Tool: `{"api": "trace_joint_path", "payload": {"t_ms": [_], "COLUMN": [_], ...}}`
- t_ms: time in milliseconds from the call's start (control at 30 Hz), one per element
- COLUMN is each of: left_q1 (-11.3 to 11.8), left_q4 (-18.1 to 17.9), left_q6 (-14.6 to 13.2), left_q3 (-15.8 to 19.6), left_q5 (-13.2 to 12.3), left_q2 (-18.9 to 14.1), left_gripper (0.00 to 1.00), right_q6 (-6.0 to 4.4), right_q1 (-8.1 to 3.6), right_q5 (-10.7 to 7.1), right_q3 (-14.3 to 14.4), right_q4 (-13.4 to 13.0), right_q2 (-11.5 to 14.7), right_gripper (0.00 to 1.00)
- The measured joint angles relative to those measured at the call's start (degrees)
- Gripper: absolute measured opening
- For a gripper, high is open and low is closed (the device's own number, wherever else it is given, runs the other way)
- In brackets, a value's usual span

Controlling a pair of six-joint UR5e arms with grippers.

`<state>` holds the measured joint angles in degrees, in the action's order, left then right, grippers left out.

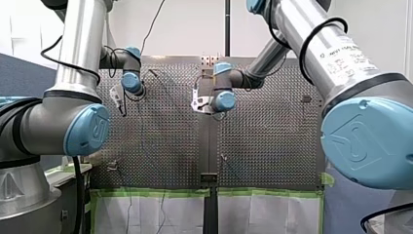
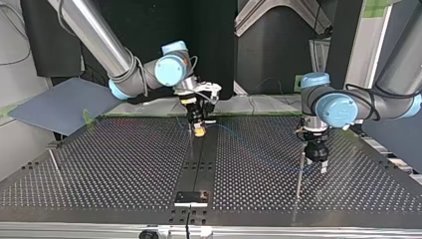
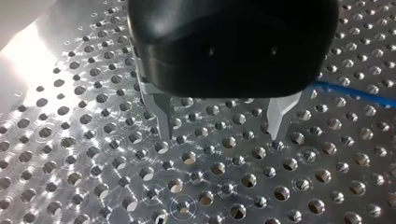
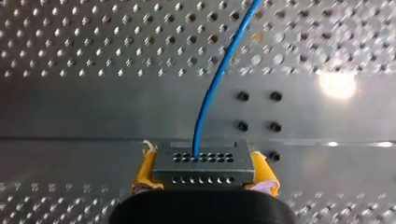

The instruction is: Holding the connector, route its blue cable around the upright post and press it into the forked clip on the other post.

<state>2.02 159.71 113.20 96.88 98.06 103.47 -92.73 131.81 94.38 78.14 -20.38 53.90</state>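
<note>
My right gripper (image 4: 203, 173) is shut on a grey metal connector (image 4: 203, 161) with rows of small holes, its yellow pads (image 4: 145, 170) pressing both sides. A blue cable (image 4: 215, 79) runs out of the connector and away over the perforated table. In the top view this gripper (image 2: 198, 130) hangs low over the table's middle seam. My left gripper (image 3: 219, 133) stands open just above the plate, nothing between its metal fingers (image 3: 161, 119); the blue cable (image 3: 355, 93) lies beside it. In the top view it (image 2: 318, 163) hovers right beside a thin upright post (image 2: 299, 174).
Another thin post (image 2: 53, 160) stands near the top view's left edge; I cannot make out its tip. A dark plate (image 2: 190, 197) sits on the seam near that view's front edge. In the front view green tape (image 1: 156, 192) lines the table's near edge.
</note>
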Motion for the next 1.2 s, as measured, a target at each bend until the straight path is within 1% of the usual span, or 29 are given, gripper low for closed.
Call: {"api": "trace_joint_path", "payload": {"t_ms": [67, 200, 300, 400, 433, 500, 633, 733, 967, 1067, 1200], "left_q1": [-0.1, -0.2, -0.4, -0.5, -0.5, -0.5, -0.5, -0.5, -0.6, -0.6, -0.6], "left_q4": [0.0, 0.0, 0.0, 0.0, 0.0, 0.0, 0.0, 0.0, 0.0, 0.0, 0.0], "left_q6": [0.0, 0.0, 0.0, -0.1, -0.1, -0.2, -0.2, -0.3, -0.3, -0.3, -0.3], "left_q3": [0.0, 0.0, 0.0, 0.0, 0.0, 0.0, 0.0, 0.0, 0.0, 0.0, 0.0], "left_q5": [0.0, 0.0, 0.0, 0.0, 0.0, 0.0, 0.0, 0.0, 0.0, 0.1, 0.1], "left_q2": [0.0, 0.0, 0.0, 0.0, 0.0, 0.0, 0.0, 0.0, 0.0, 0.0, 0.0], "left_gripper": [0.99, 0.99, 0.99, 0.99, 0.99, 0.99, 0.99, 0.99, 0.99, 0.99, 0.99], "right_q6": [-0.09, -0.24, -1.03, -2.33, -2.77, -3.38, -5.09, -5.94, -5.92, -5.98, -6.10], "right_q1": [-0.38, -0.73, -1.60, -3.04, -3.72, -4.68, -6.72, -8.11, -11.32, -12.10, -12.53], "right_q5": [0.42, 0.83, 1.32, 1.48, 1.41, 1.11, 0.57, 0.52, 1.26, 1.54, 2.18], "right_q3": [1.1, 3.1, 4.5, 6.1, 6.8, 7.8, 9.9, 11.3, 14.6, 16.0, 18.0], "right_q4": [-1.0, -2.0, -3.0, -4.5, -5.1, -6.1, -8.1, -9.5, -12.8, -14.3, -16.3], "right_q2": [0.0, 0.0, 0.0, 0.0, 0.0, 0.0, 0.0, -0.1, -0.2, -0.3, -0.9], "right_gripper": [0.00, 0.00, 0.00, 0.00, 0.00, 0.00, 0.00, 0.00, 0.00, 0.00, 0.00]}}
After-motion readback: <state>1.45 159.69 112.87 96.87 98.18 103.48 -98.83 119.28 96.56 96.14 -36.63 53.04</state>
